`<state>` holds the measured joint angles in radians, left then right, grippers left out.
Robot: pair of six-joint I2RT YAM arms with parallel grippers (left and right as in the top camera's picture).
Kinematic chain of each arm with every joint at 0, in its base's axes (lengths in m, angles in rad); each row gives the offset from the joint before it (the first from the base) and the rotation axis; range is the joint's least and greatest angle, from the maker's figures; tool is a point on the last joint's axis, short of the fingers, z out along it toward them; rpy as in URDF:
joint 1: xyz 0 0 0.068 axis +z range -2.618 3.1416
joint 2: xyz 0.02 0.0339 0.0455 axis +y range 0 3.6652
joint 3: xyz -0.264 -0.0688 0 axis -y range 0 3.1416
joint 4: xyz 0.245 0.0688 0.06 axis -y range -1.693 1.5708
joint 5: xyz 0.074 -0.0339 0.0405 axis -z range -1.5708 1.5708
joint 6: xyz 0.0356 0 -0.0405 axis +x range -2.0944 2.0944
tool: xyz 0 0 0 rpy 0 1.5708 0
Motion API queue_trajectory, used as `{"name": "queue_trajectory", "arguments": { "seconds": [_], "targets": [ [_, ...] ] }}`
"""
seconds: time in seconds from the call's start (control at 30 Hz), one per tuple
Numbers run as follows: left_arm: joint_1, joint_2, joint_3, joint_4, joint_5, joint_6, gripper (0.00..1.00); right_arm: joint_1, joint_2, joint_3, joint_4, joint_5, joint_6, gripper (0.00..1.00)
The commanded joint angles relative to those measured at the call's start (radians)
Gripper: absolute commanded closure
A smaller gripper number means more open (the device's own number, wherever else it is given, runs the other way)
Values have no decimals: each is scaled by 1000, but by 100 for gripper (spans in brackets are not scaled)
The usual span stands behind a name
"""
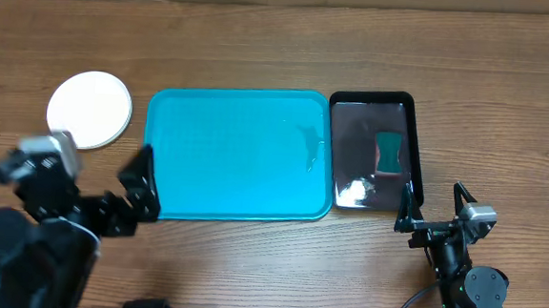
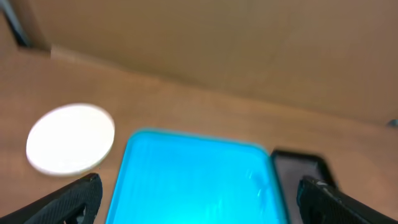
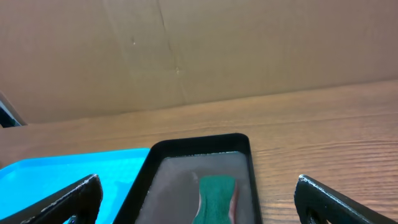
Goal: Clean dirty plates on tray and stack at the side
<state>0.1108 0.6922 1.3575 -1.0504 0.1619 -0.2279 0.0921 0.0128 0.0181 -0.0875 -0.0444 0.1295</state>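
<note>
A round white plate (image 1: 89,109) lies on the table to the left of the turquoise tray (image 1: 236,152); whether other plates sit under it I cannot tell. Only the tray's bare floor shows. My left gripper (image 1: 134,191) hovers open at the tray's near left corner, holding nothing. From the left wrist, the plate (image 2: 70,138) is at the far left and the tray (image 2: 193,180) spans the gap between the fingers (image 2: 68,199). My right gripper (image 1: 434,207) stands open just in front of the black tray, with nothing in it.
A narrow glossy black tray (image 1: 416,153) lies against the turquoise tray's right side and holds a green sponge (image 1: 388,151). The right wrist view shows the sponge (image 3: 216,196) straight ahead. A cardboard wall (image 3: 199,50) backs the table's far edge.
</note>
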Motion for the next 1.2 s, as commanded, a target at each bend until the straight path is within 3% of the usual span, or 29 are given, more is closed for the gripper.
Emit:
{"name": "queue_trajectory", "arguments": {
  "seconds": [0.0,0.13,0.47,0.7,1.17],
  "targets": [
    [-7,-103,-156,13,-42,22,0,-5,-10,-10,6,9,-3,0],
    [-7,-232,-313,148,-41,4,0,-5,-10,-10,6,9,-3,0],
    [-31,-550,-693,891,-38,-23,0,-5,-10,-10,6,9,-3,0],
    [-74,-687,-920,1267,-66,-22,0,-5,-10,-10,6,10,-3,0],
    [-88,-689,-1201,1313,-95,-23,0,-5,-10,-10,6,9,-3,0]
  ]
}}
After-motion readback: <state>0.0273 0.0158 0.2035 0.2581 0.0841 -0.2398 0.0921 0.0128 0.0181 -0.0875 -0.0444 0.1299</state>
